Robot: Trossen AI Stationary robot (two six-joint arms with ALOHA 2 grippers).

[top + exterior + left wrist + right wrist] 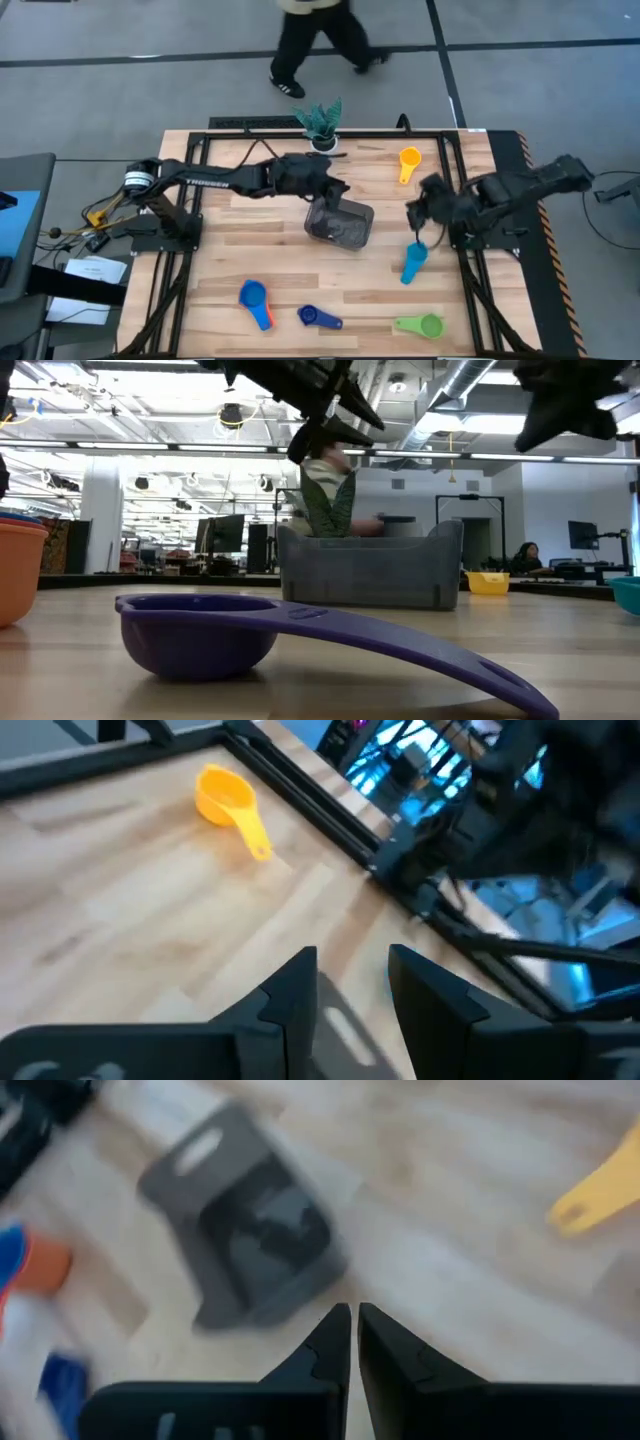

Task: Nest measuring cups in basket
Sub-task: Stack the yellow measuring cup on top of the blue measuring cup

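Observation:
The dark grey basket (340, 222) stands on its base mid-table and also shows in the low view (370, 565) and the right wrist view (240, 1230). My left gripper (335, 190) hovers open just over the basket's far side and holds nothing (352, 955). My right gripper (415, 215) hangs nearly shut and empty to the basket's right (354, 1310). The cups lie loose on the table: yellow (409, 160), light blue (413, 262), green (425, 325), dark blue (318, 317), and blue with orange together (255, 300). No red cup shows.
A white pot with a green plant (322, 125) stands at the far edge, behind the basket. A person (320, 40) walks on the floor beyond the table. Black frame rails (455, 180) run along the sides. Bare wood lies between the basket and the near cups.

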